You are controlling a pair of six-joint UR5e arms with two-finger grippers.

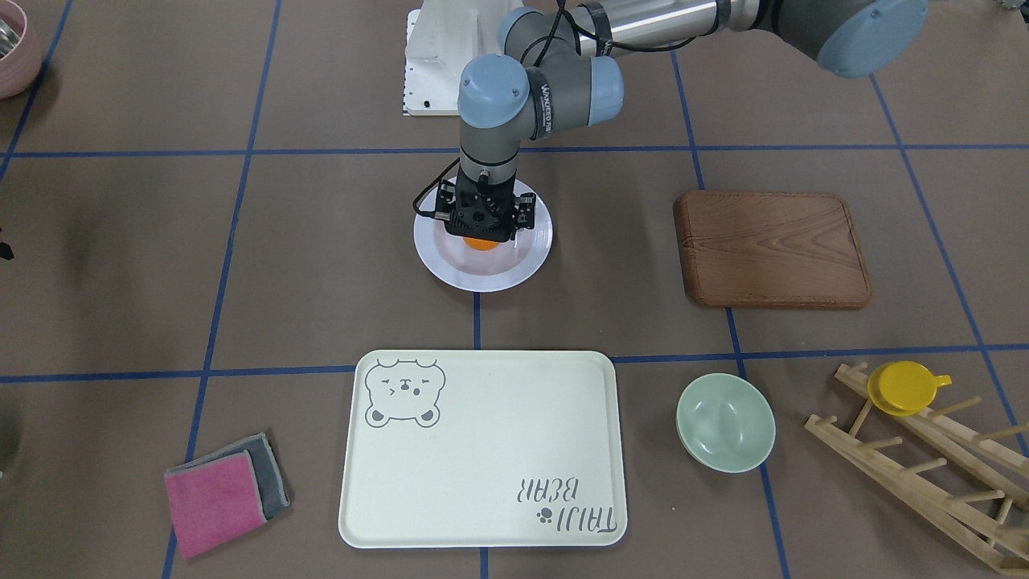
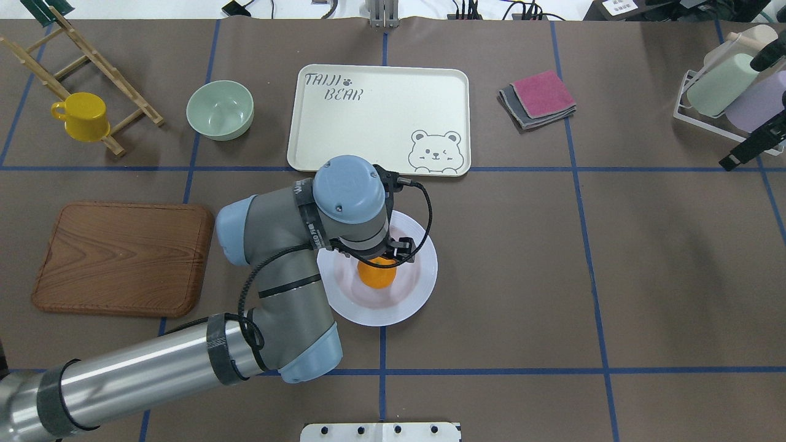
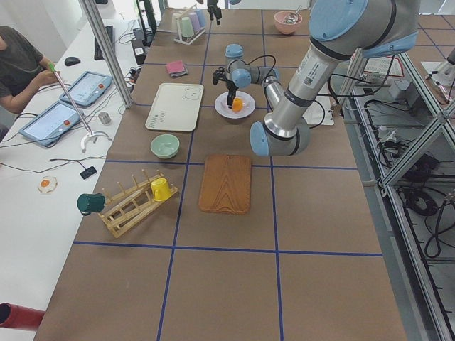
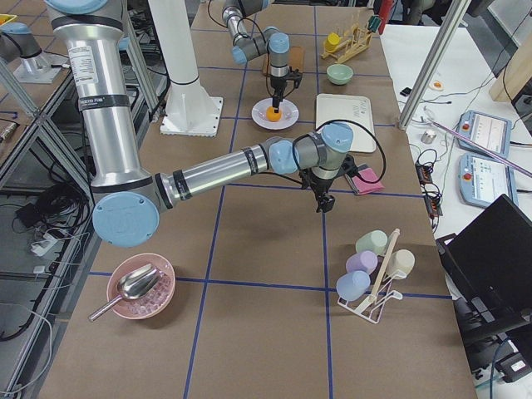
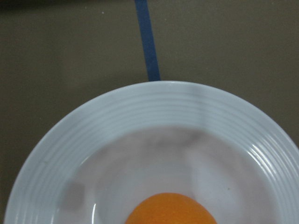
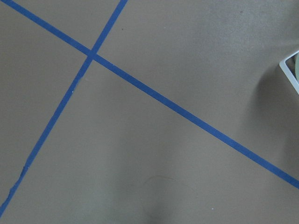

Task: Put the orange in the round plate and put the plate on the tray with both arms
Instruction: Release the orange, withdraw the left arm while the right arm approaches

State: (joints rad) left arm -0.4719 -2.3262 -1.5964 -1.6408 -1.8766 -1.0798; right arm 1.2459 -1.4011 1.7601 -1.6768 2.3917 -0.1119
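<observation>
The orange is in the plate, in the middle of the tabletop. The left claw hangs right over it. Both it and the right claw are spread.

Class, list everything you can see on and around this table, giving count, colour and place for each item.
orange: one, orange, in round plate
round plate: one, white, table centre
tray: one, cream, beyond round plate
wooden board: one, brown, robot's left
bowl: one, pale green, beside tray
cup: one, yellow, on wooden rack
cloths: two, pink over grey, right of tray
left gripper: one, black, over orange
right gripper: one, black, raised near pastel cups
</observation>
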